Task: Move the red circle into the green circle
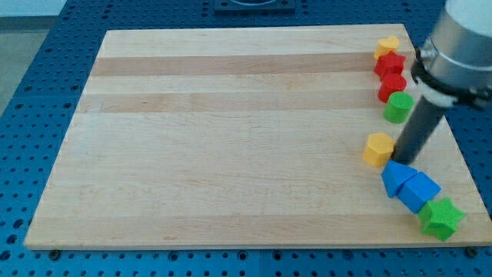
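Observation:
A red block (392,87), rounded like a circle, sits near the board's right edge and touches the green circle (398,108) just below it. A second red block (390,64) of unclear shape lies directly above the first, and a yellow block (387,46) lies above that. My tip (403,159) rests on the board below the green circle. It is just right of another yellow block (378,148) and just above a blue block (393,178). The tip is apart from the red circle.
A second blue block (420,191) touches the first at the lower right, and a green star (440,218) lies by the board's bottom right corner. The arm's grey body (461,46) hangs over the board's right edge (460,154).

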